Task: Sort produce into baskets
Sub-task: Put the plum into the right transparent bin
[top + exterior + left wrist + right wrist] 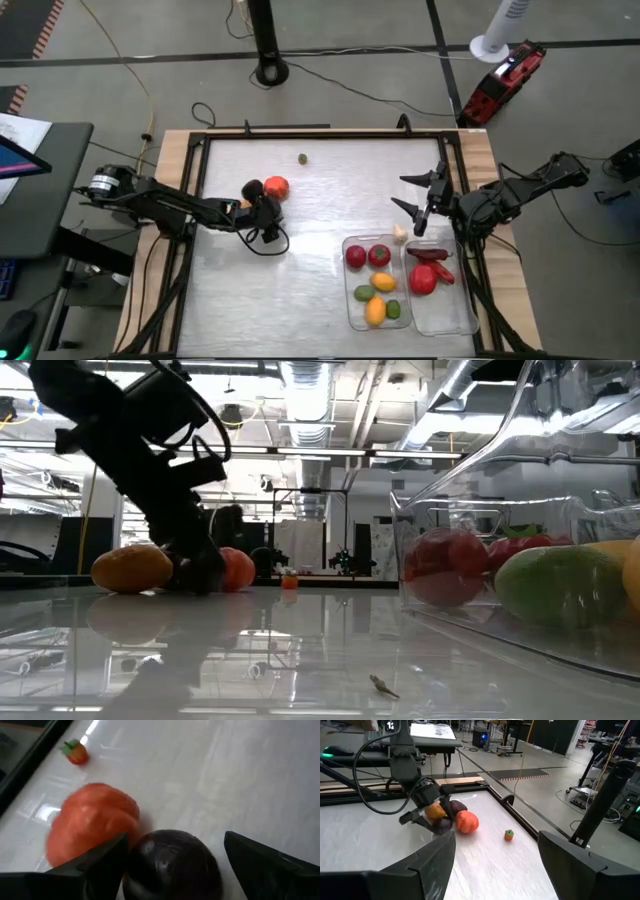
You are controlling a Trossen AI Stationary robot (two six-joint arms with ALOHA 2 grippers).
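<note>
**Closing in on the dark purple piece, left end effector straddles it**

Reaching across the desk [300, 300], the left end effector [172, 855] sits low with its fingers spread wide, one on either side of the dark purple fruit [172, 870]; nothing is gripped yet. The round orange-red fruit [92, 822] lies just beside it, touching or nearly touching the near finger, and a yellow-orange piece [132, 569] rests close behind. A tiny strawberry-like piece [75, 752] sits well apart near the desk's edge.

That purple skin looks smooth and glossy, so my guess is light, fairly firm and slippery on this shiny surface; it could roll or squirt out if pinched off-centre. Best hold: across its widest middle, fingers level, squeezing gently.

Over on the other side the right end effector [418, 205] hovers wide open and empty, near the two baskets [352, 310], which already hold red, yellow and green produce [378, 256]; a pale piece [401, 234] lies just outside them
</note>
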